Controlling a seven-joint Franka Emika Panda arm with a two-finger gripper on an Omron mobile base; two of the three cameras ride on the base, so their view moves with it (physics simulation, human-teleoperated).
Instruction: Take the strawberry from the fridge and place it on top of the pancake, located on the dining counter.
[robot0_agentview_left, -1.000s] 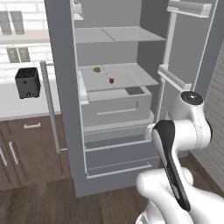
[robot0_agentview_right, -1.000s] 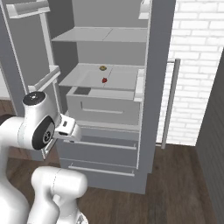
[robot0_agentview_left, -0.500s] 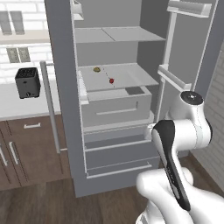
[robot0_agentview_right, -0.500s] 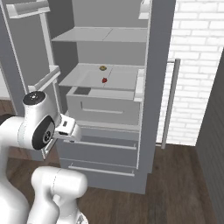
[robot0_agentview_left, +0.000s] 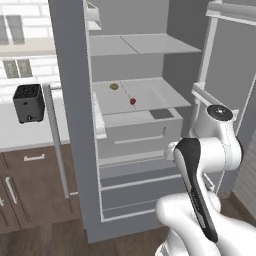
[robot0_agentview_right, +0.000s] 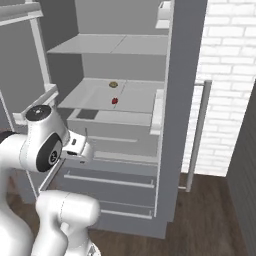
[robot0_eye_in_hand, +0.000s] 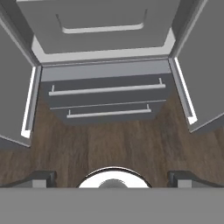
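Both base views catch the strawberry (robot0_agentview_left: 132, 101) on the fridge (robot0_agentview_left: 70, 120) shelf; hand view: wide-open pincer (robot0_eye_in_hand: 112, 177) over drawers.

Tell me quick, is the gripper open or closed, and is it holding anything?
Gripper: open, holding nothing; the strawberry sits on the fridge shelf.

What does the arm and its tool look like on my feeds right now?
The arm is glossy white with rounded segments, a black curved band along one link and dark grey round joint caps. The tool has two small dark grey finger tips on a white hand. No cables are visible, but small markings are.
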